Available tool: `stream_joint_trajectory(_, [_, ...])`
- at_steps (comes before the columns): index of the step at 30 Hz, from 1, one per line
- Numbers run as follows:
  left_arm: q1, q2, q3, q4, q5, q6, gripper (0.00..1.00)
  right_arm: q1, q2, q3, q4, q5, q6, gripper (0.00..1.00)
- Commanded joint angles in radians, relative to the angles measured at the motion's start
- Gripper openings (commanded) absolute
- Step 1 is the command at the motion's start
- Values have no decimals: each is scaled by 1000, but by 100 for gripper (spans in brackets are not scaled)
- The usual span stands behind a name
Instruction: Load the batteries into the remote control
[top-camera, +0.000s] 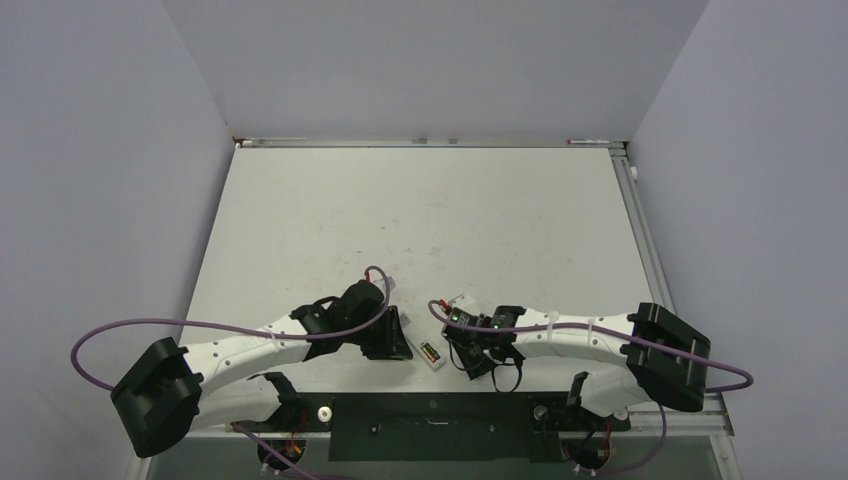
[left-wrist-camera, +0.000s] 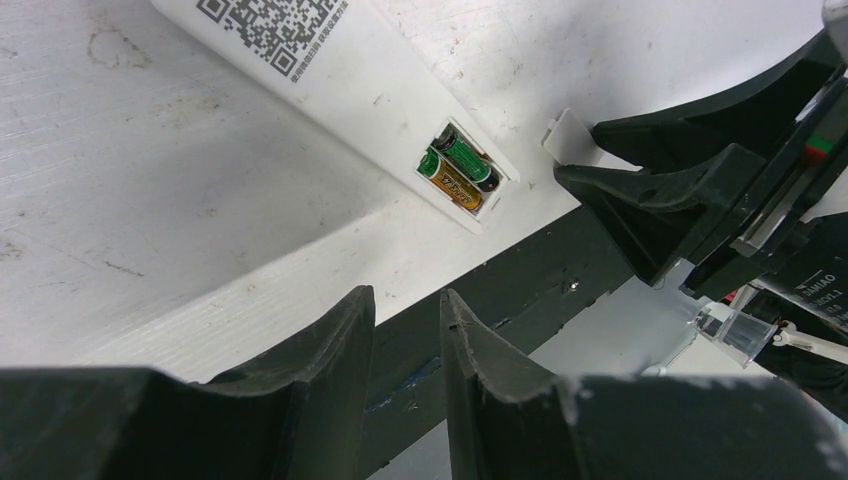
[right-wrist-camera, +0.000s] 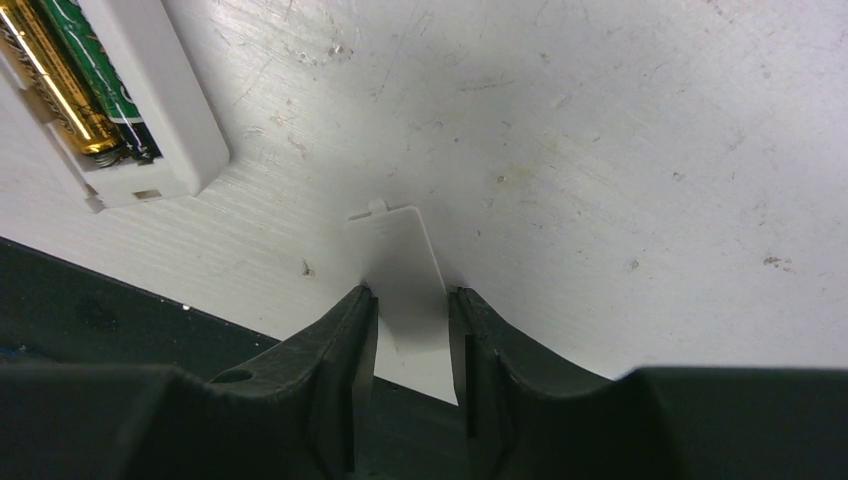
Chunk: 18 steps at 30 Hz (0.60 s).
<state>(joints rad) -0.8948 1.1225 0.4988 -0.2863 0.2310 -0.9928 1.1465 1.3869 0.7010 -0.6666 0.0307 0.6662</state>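
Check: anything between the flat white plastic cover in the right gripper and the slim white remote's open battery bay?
Nothing visible. The right gripper pinches the flat white plastic battery cover. Between it and the slim white plastic remote control lies only bare, scuffed white table. The gold and green cylindrical batteries already sit in the open bay.

White remote control (left-wrist-camera: 340, 80) flat, recess facing up; gold and green batteries (left-wrist-camera: 458, 170) seated inside.

Batteries (left-wrist-camera: 458, 168) inside the remote control (left-wrist-camera: 350, 80) — cover (right-wrist-camera: 405, 270) just beside it.
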Motion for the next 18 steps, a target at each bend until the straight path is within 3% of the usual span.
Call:
stream_joint_trajectory(1, [5, 9, 5, 16, -13, -7, 27, 16, 10, -24, 36, 27, 31, 31])
stream_joint_trajectory(4, [5, 19, 13, 16, -10, -5, 27, 31, 9, -29, 37, 38, 54, 26])
stream_joint_trajectory(9, [4, 24, 18, 16, -13, -4, 27, 58, 10, -31, 29, 66, 93, 9])
stream_joint_trajectory(18, [8, 20, 21, 12, -16, -5, 27, 71, -57, 2, -28, 113, 116, 9])
